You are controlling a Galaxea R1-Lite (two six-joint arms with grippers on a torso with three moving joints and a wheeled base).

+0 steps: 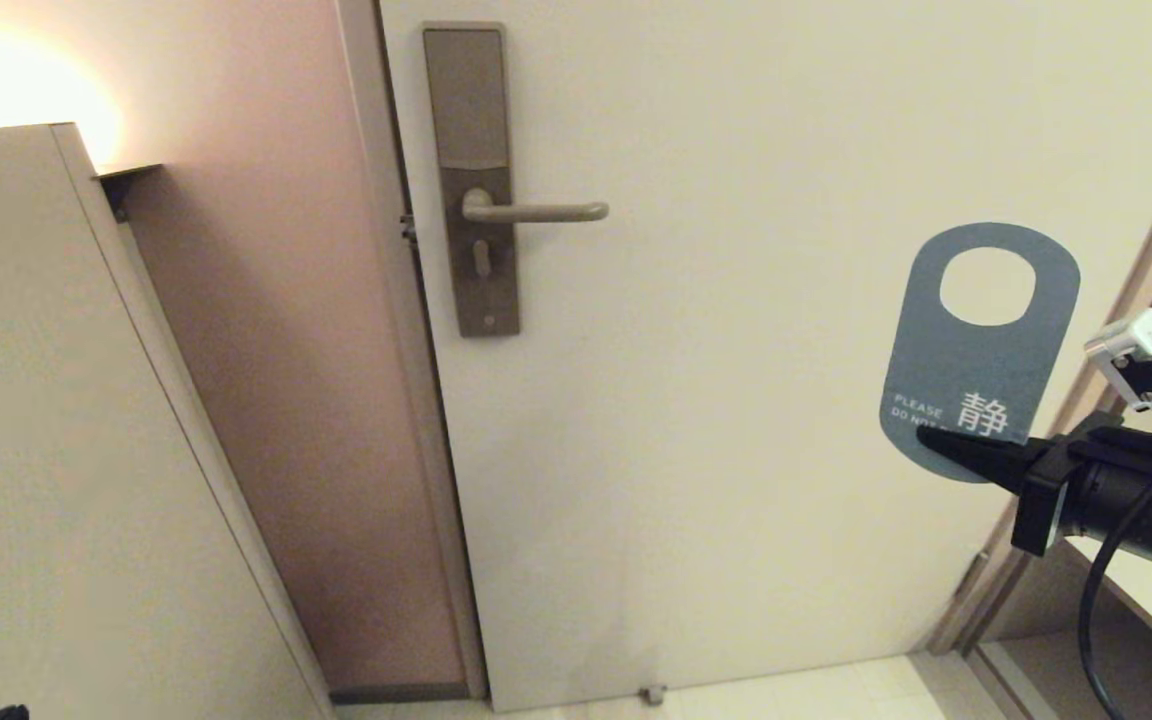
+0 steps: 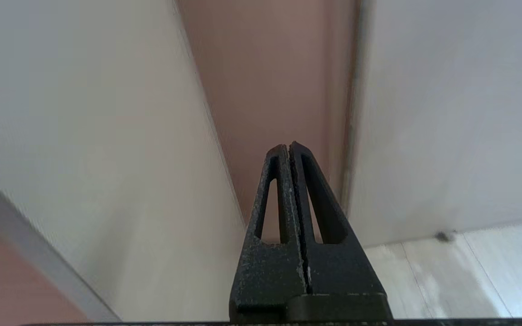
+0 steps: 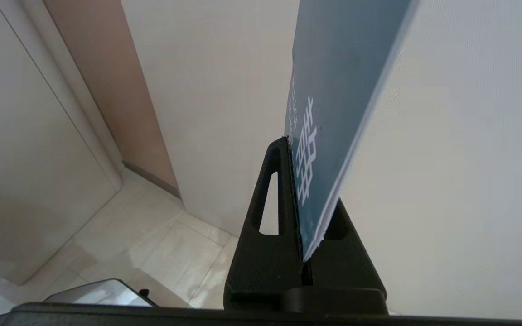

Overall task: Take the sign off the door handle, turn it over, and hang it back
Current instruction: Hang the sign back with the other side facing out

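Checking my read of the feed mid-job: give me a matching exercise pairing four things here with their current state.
1. Teal card sign
2. Bronze-grey metal lever door handle
3. Right gripper
4. Left gripper

a. shut, holding nothing
b. bare, nothing hanging on it
c. shut on the sign's lower end
d. held upright, hole on top, off to the right of the handle

Pairs: 1-d, 2-b, 3-c, 4-a

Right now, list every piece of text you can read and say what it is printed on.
"PLEASE": on the teal sign held by the right gripper.
"DO NOT": the sign's second line, its end hidden behind the right gripper's finger.
"静": a large white character on the sign.
The door handle and its backplate carry no text.
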